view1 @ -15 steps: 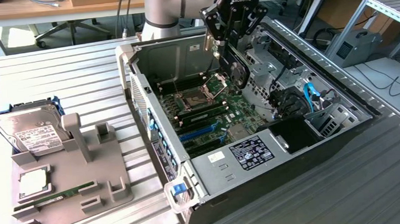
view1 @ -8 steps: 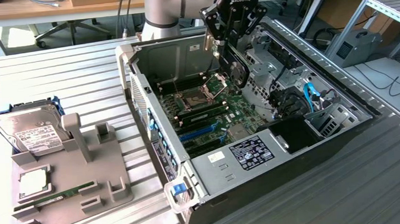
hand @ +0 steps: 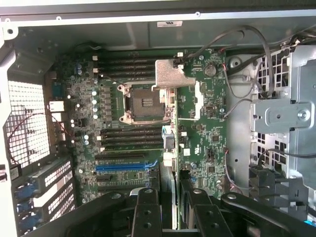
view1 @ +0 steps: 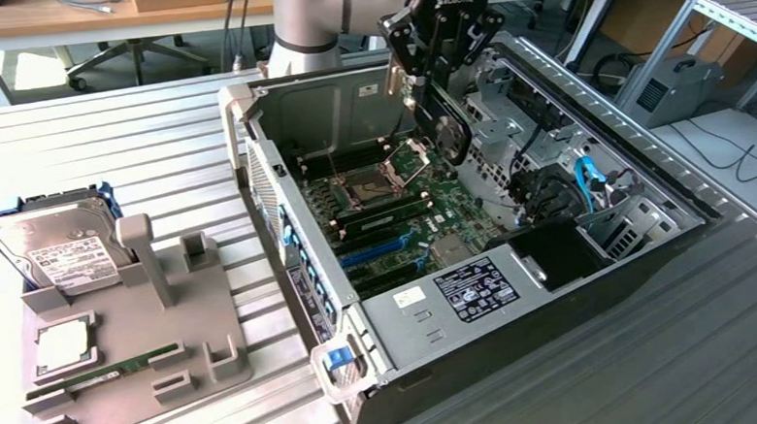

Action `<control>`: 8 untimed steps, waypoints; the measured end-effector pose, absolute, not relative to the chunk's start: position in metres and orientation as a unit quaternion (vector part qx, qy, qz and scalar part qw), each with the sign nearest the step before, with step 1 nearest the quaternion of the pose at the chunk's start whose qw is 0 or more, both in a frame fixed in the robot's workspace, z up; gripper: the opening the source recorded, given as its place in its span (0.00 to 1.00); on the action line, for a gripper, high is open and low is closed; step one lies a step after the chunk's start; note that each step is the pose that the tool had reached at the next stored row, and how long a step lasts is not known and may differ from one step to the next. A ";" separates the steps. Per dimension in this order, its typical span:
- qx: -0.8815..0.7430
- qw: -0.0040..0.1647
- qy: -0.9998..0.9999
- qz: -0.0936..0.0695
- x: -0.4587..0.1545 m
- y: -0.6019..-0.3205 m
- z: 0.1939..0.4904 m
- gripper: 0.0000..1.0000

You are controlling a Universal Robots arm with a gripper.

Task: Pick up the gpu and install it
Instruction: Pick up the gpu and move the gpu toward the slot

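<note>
My gripper [view1: 426,73] hangs over the open computer case [view1: 344,301], shut on the gpu [view1: 442,121]. The card hangs edge-down above the motherboard [view1: 412,220], near the case's far wall. In the wrist view the gpu [hand: 171,143] is seen edge-on, with its silver end bracket [hand: 170,74] at the far end. The two black fingers [hand: 147,210] of the gripper [hand: 169,205] clamp it from both sides. Below the card lie the CPU socket [hand: 143,101] and the blue expansion slot [hand: 121,167], and the card is clear of both.
A grey fixture [view1: 125,322] at the exterior view's left carries a silver hard drive [view1: 57,243] and a green memory stick [view1: 108,370]. Inside the case, drive cages [view1: 529,117], a blue cable [view1: 590,186] and loose cables [hand: 247,54] crowd one side.
</note>
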State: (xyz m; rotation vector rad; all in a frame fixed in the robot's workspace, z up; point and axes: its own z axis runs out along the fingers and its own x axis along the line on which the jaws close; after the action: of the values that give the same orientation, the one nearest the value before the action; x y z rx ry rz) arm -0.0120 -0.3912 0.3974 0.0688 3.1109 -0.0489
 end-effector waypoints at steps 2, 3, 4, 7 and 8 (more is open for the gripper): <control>0.022 0.015 1.000 -0.016 -0.011 -0.391 0.397 0.27; 0.022 0.015 1.000 -0.016 -0.010 -0.391 0.397 0.27; 0.022 0.015 1.000 -0.016 -0.009 -0.391 0.397 0.27; 0.022 0.015 1.000 -0.017 -0.005 -0.391 0.395 0.27; 0.022 0.015 1.000 -0.017 -0.002 -0.391 0.394 0.27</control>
State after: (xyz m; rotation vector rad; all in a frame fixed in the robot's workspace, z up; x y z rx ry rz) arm -0.0022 -0.3907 0.3945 0.0676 3.1108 -0.0520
